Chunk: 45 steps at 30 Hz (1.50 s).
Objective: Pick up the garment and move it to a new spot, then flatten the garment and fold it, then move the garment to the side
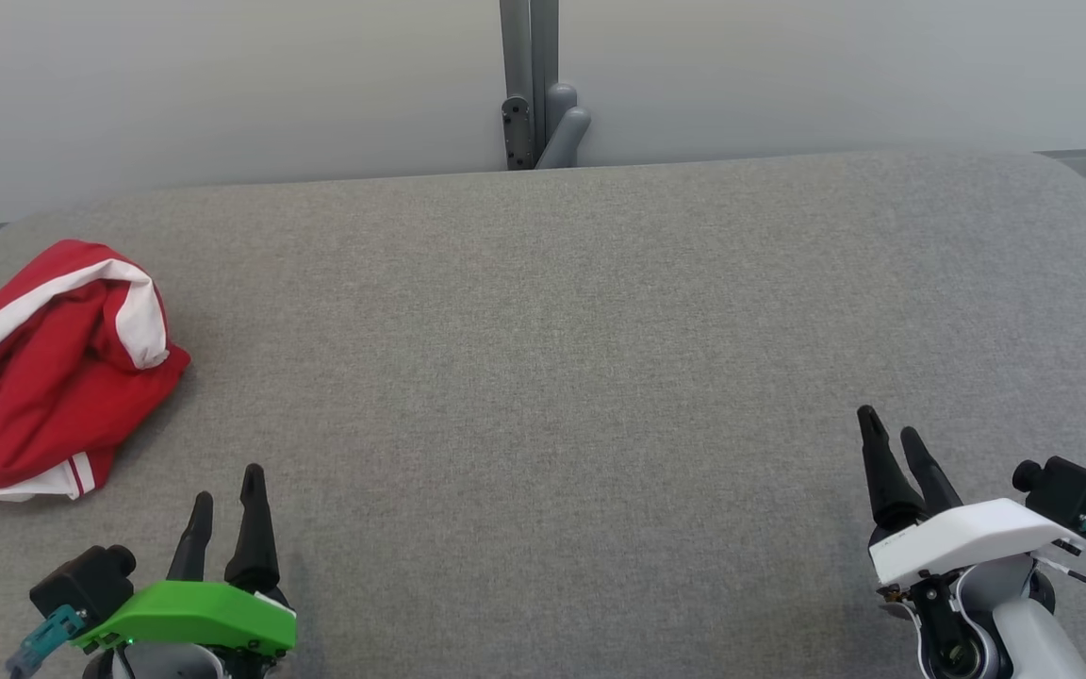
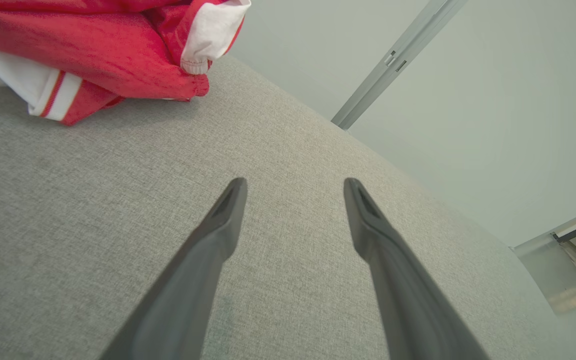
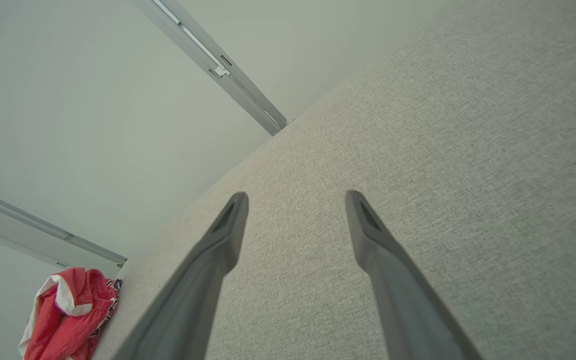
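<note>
Garment [image 1: 48, 368] crumpled at table [image 1: 600, 377] edge, left part cut off

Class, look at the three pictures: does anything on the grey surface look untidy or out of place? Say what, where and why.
The red and white fabric garment lies bunched in a crumpled heap at the left edge of the grey cloth-covered table, not flat or folded. Nothing else stands out.

The crumpled red-and-white garment [image 1: 53, 368] sat heaped at the left end of the grey desk [image 1: 552, 377], the one obstacle on it. Right of the garment the surface lay open across its width. Farther right and behind the desk's back edge, a grey post [image 1: 529, 85] stood, apparently clear of the top.
</note>
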Motion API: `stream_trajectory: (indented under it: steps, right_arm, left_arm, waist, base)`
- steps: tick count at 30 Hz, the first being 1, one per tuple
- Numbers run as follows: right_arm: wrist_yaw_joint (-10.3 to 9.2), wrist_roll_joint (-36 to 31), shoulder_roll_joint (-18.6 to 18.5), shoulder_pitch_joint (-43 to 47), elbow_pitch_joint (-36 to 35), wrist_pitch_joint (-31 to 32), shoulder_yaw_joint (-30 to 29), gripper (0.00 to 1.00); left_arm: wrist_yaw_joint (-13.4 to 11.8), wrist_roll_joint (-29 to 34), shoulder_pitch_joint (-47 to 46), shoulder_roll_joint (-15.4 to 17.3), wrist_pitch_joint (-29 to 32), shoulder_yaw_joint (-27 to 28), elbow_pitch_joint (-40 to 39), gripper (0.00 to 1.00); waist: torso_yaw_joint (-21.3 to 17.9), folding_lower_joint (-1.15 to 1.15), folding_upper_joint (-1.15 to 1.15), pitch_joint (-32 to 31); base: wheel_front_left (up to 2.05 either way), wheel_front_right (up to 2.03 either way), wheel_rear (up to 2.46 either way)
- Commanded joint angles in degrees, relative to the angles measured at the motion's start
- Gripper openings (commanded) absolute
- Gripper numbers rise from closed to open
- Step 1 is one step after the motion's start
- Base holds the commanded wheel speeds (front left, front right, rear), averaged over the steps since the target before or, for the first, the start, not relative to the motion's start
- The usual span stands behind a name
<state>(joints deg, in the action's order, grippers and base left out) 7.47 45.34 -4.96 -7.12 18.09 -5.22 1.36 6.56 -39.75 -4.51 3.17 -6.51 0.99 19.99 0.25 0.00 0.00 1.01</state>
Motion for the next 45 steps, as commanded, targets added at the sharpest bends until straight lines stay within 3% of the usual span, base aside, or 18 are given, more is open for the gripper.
stream_trajectory:
  steps: [1,22,45]
  right_arm:
    - [0.02,-2.3,-0.6,-1.3,-0.4,-0.9,0.3,1.00]
    - [0.03,-14.5,-1.1,-1.6,0.8,-4.2,1.8,1.00]
    - [0.03,-27.9,-0.3,-1.1,2.7,-7.3,-0.8,1.00]
  left_arm:
    - [0.0,2.5,-1.7,0.5,-0.7,0.0,-0.3,1.00]
    - [-0.5,15.5,-1.6,0.3,-3.6,-0.5,1.5,1.00]
    - [-2.2,27.8,-0.5,0.1,-6.4,0.0,2.1,1.00]
  waist:
    - [0.0,0.00,0.00,0.1]
    - [-0.2,0.00,0.00,0.2]
    - [-0.5,0.00,0.00,0.3]
  base:
    - [0.00,0.00,0.00]
    - [0.00,0.00,0.00]
    - [0.00,0.00,0.00]
